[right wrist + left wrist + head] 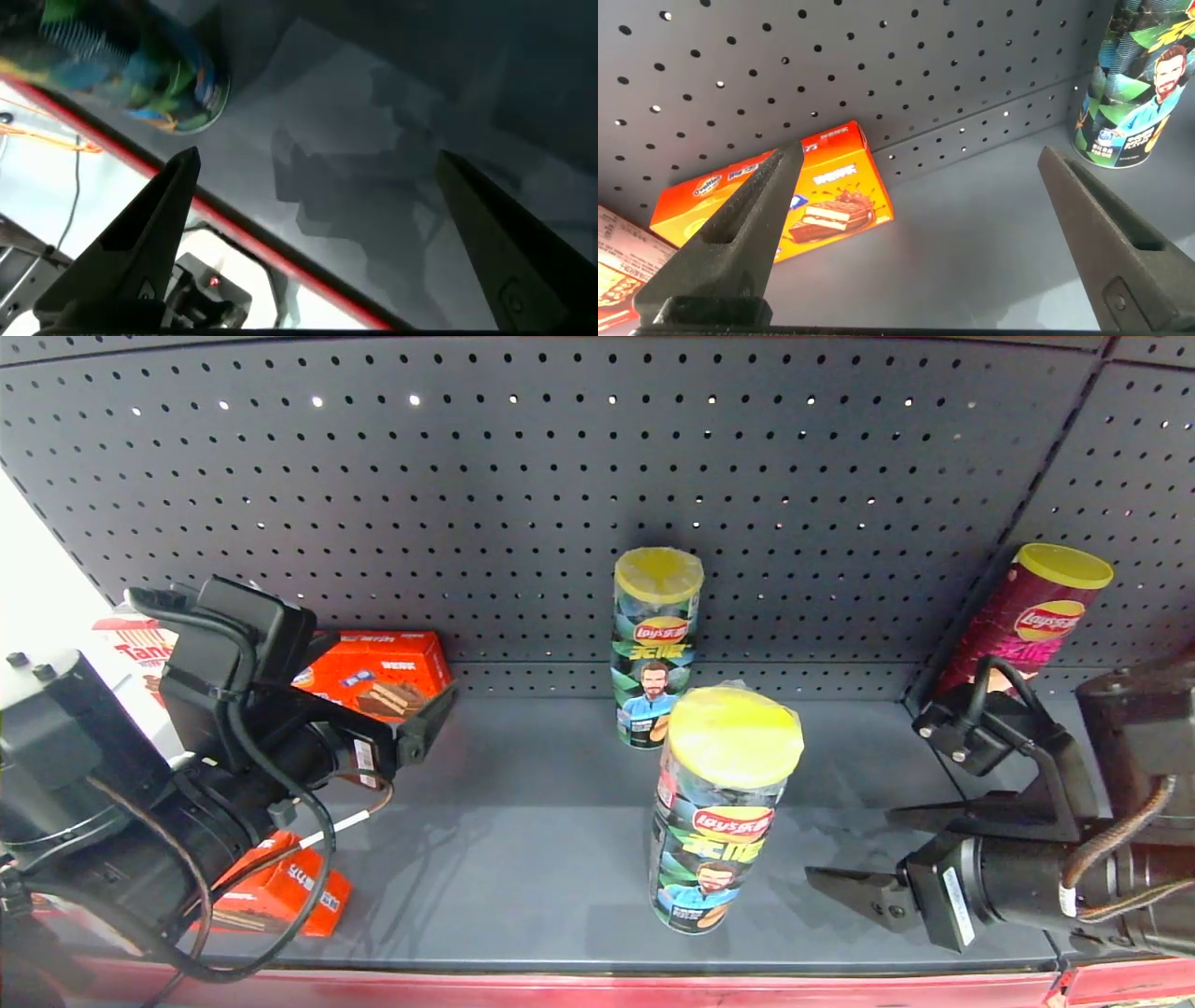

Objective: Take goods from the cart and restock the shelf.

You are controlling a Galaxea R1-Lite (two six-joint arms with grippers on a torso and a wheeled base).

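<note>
— Where is your can [714,821]?
— Mid-frame, standing on the shelf [523,840]. It has a yellow lid and a man's face on its label.
— And the claws?
— Your left claw [920,159] and right claw [851,847] are spread wide.

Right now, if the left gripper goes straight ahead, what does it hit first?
Likely the perforated back panel, low near the shelf floor, between the orange box and the chip can. Depth is unclear.

Grey shelf [523,859]: front green can [714,821] and rear green can [653,653] upright, centre. Orange box [383,672] at left rear. Magenta can [1027,616] tilted, right rear.
</note>
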